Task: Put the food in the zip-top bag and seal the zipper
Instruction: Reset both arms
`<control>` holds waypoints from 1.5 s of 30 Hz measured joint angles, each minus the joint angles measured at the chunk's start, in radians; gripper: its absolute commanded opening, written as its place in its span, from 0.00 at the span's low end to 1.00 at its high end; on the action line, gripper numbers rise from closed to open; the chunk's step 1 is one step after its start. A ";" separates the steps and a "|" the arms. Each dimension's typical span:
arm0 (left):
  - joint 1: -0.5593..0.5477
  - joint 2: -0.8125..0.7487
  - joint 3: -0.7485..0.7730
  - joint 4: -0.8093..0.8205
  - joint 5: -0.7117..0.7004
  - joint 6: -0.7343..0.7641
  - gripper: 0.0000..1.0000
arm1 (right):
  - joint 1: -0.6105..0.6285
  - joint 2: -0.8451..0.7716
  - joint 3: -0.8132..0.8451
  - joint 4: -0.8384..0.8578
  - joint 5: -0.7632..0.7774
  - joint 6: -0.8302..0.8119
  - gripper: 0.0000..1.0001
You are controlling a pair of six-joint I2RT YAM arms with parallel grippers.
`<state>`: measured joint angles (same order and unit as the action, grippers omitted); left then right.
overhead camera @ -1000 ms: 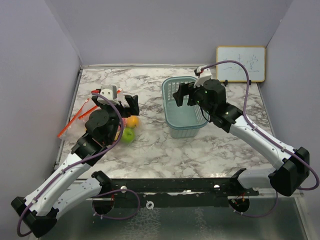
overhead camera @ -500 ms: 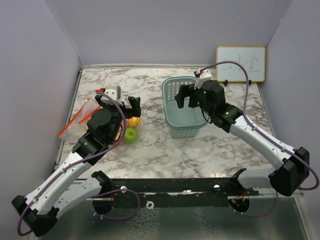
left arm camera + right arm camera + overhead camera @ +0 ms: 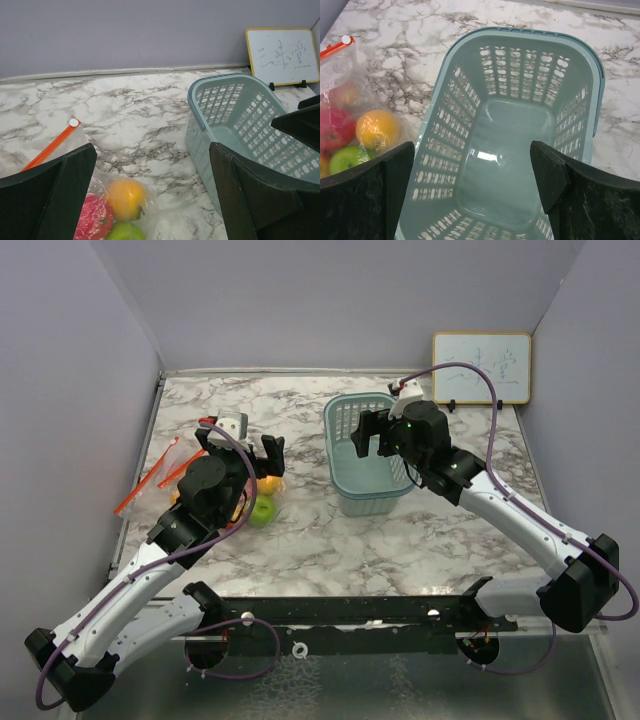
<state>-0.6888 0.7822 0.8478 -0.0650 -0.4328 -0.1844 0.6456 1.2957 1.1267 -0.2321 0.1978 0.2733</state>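
The food, a red [image 3: 92, 220], an orange [image 3: 126, 197] and a green [image 3: 125, 231] toy fruit, lies under the clear film of the zip-top bag [image 3: 340, 75], left of the basket. The bag's orange zipper strips [image 3: 150, 475] spread in a V toward the left wall. My left gripper [image 3: 238, 445] [image 3: 152, 150] hovers open well above the fruits, touching none. My right gripper [image 3: 372, 437] [image 3: 471, 147] is open above the teal basket [image 3: 520, 130], which holds nothing.
A small whiteboard [image 3: 481, 367] leans on the back wall at the right. The teal basket [image 3: 370, 455] stands mid-table between the two arms. Walls close in the left, back and right sides.
Both grippers have barely moved, still open. The bag and fruits have barely moved.
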 measured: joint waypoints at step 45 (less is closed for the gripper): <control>0.000 0.004 0.000 -0.019 0.017 0.004 0.99 | 0.000 0.000 0.000 -0.002 0.003 -0.008 0.99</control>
<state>-0.6884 0.7864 0.8478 -0.0841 -0.4160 -0.1802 0.6456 1.2953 1.1267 -0.2337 0.2008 0.2649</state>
